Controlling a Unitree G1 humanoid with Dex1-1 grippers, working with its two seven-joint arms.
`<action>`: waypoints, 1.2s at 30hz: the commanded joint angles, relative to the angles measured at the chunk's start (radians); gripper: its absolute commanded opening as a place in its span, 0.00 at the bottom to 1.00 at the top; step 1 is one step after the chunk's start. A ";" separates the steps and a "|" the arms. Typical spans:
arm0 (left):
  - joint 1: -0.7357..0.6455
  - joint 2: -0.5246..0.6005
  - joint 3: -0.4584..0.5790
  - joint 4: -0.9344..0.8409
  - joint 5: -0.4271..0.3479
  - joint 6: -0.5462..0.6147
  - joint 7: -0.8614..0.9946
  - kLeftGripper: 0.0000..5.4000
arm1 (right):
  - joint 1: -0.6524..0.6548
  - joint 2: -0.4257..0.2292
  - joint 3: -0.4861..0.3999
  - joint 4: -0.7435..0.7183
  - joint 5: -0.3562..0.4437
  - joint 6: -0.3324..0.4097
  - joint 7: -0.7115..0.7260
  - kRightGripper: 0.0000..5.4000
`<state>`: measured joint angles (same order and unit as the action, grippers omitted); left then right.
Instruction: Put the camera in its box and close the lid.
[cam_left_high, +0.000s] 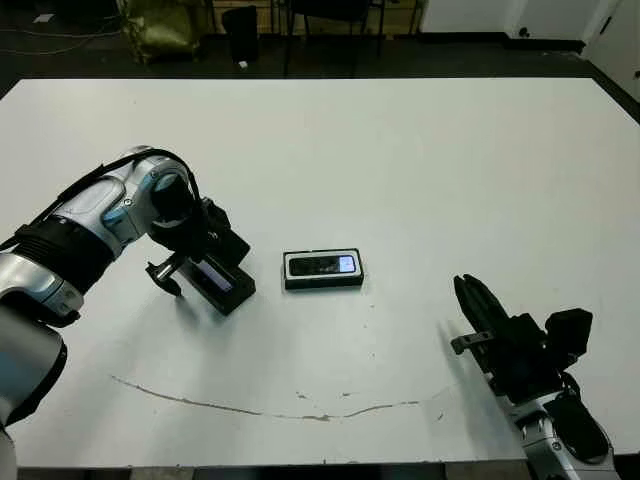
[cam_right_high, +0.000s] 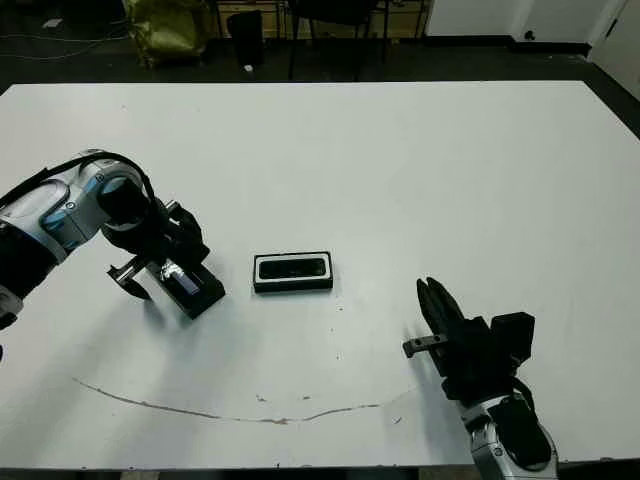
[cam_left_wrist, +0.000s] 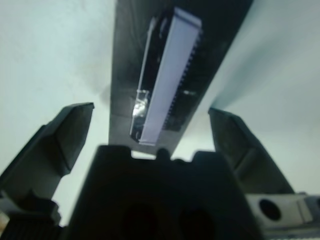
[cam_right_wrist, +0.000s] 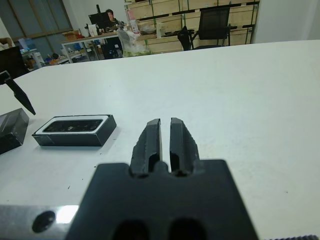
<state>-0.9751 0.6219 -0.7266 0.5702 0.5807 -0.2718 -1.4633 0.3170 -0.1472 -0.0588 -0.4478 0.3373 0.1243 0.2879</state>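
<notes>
Camera (cam_left_high: 323, 265) already seated in box (cam_left_high: 323, 282) to the right of left tool (cam_left_high: 190, 268), spread wide around lid (cam_left_high: 222, 281) on the tabletop (cam_left_high: 420, 170) (right tool (cam_left_high: 473, 300) pinched shut, idle): next, likely grasping lid and covering box.

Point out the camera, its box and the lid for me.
camera (cam_left_high: 322, 265): left eye view, on its dark body.
box (cam_left_high: 322, 283): left eye view, on its near black wall.
lid (cam_left_high: 222, 279): left eye view, on its shiny window.
</notes>
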 joint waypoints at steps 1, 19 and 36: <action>0.049 -0.012 -0.020 0.043 0.028 0.003 0.013 0.99 | 0.008 -0.003 -0.001 0.023 -0.005 -0.012 0.008 0.00; 0.150 -0.021 0.096 -0.014 -0.032 0.086 0.062 0.45 | 0.030 -0.012 0.020 -0.056 -0.054 0.062 -0.057 0.00; 0.164 0.008 0.152 -0.073 -0.129 0.209 -0.062 0.35 | 0.019 0.003 0.021 -0.002 -0.029 0.027 -0.030 0.00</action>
<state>-0.8561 0.6279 -0.5561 0.4733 0.4655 -0.0882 -1.4869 0.3274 -0.1458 -0.0406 -0.4527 0.3161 0.1339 0.2668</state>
